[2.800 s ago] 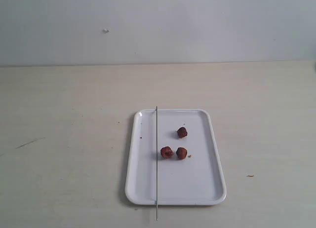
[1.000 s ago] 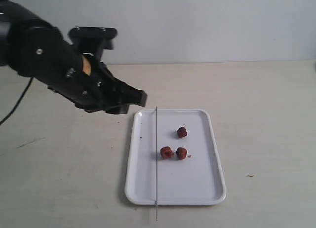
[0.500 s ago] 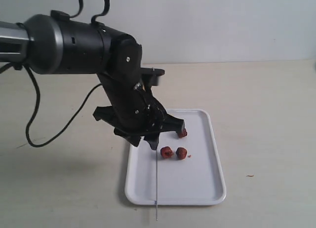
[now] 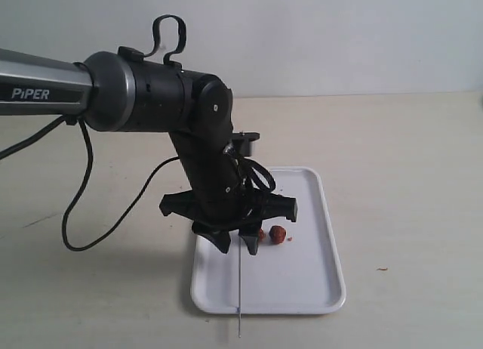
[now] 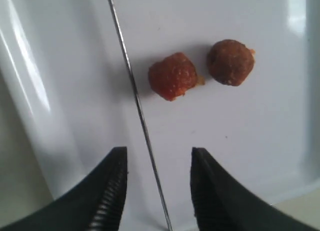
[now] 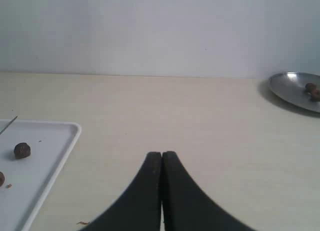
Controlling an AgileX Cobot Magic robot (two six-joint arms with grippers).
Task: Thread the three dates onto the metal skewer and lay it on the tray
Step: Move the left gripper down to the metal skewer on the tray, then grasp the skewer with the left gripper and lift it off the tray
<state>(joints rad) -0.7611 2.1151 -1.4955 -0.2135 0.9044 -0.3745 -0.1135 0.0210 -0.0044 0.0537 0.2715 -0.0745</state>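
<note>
We found the metal skewer (image 5: 137,101) lying along the tray (image 5: 65,116), our left claw (image 5: 158,163) partly open astride it and gripping nothing, a date (image 5: 172,76) just beside it, and our right claw (image 6: 162,156) closed, empty, over the bench (image 6: 200,116).

Tray (image 4: 321,285): glossy white with pale glare streaks.
Date beside the skewer (image 5: 172,76): reddish-orange, rough-speckled. Farther date (image 5: 230,62): duller brown.
Skewer (image 4: 238,292): thin, grey.
Left tool (image 4: 238,248): matt black, with fine ribbing on the pads (image 5: 112,191).
Right tool (image 6: 161,158): black.
Arm (image 4: 151,100): black. Its link (image 4: 38,81) at upper left of the exterior frame is silver-grey with white PIPER lettering.
Cable (image 4: 79,205): black.
Bench (image 4: 407,152): pale cream.
Wall (image 4: 339,32): grey-white.
Dish (image 6: 292,93): silver, holding dark brown lumps (image 6: 312,89).
</note>
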